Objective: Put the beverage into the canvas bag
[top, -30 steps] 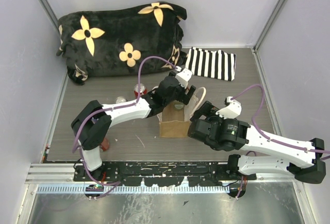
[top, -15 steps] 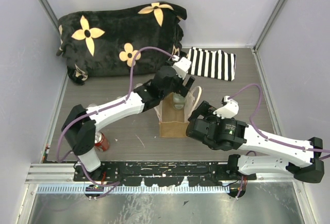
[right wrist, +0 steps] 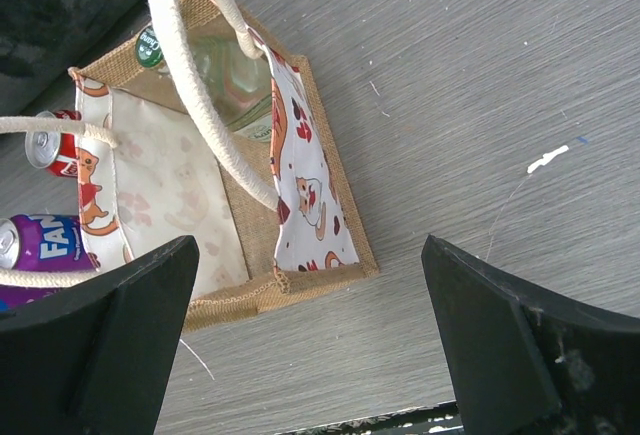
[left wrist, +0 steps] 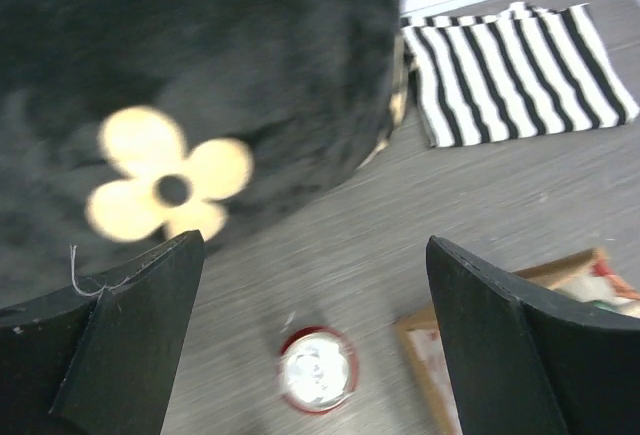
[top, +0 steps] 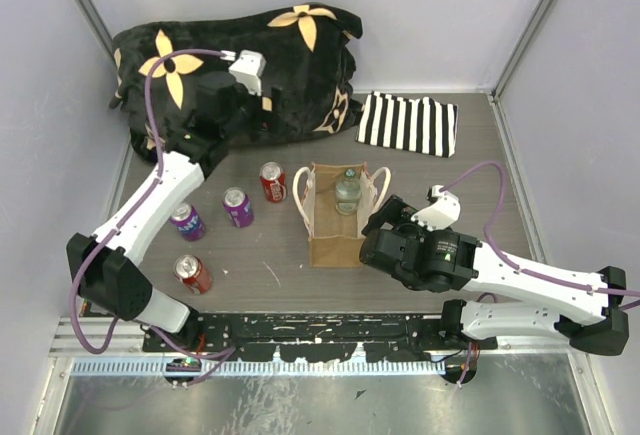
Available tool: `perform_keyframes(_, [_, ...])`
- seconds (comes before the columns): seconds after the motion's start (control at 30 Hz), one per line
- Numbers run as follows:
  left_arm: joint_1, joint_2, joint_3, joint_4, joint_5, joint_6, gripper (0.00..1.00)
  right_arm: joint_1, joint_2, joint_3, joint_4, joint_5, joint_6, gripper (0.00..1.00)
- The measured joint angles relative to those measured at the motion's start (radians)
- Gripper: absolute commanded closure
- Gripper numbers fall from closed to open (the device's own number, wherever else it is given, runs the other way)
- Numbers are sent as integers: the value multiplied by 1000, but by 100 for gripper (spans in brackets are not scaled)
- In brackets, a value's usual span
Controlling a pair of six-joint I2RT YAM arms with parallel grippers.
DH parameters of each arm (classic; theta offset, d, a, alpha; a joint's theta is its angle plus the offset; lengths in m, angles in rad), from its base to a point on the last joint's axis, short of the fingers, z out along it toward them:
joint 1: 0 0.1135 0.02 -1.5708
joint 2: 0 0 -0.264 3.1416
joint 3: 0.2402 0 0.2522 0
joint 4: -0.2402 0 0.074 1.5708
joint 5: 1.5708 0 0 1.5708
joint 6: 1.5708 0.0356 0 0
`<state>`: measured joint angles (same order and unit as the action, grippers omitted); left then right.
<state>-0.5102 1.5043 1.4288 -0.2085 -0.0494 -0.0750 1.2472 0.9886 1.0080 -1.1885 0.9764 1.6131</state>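
As bottle (top: 347, 193) sits in canvas bag (top: 337, 250), right pincer (right wrist: 310, 255) open nearby, left pincer (left wrist: 312, 255) open.

canvas bag (top: 335, 251): coarse woven tan cloth, cream rope handles | beverage (top: 347, 192): clear glossy bottle | tabletop (top: 480, 185): matt grey wood-grain | blanket (top: 240, 65): black plush | red can (top: 272, 181): glossy metal

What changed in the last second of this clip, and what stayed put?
The left gripper let go of the bottle, which now stands in the canvas bag. It then pulled away to the far left and is now open over the black flowered blanket. The right gripper, open beside the bag, barely moved. The bag and the striped cloth stayed where they were.
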Motion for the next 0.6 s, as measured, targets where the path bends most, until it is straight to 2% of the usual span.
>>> perform_keyframes(0.07, [69,-16,0,-45,31,16,0,0,0,0,8,-1,-5,0])
perform_keyframes(0.13, [92,-16,-3,-80,55,32,0,0,-2,-5,20,-2,-9,0])
perform_keyframes(0.27, [88,10,-51,-121,105,48,1,0,-11,-29,40,-9,-15,0])
perform_keyframes(0.6, [79,211,-68,-184,143,39,2,0,-69,-40,47,-14,-20,0])
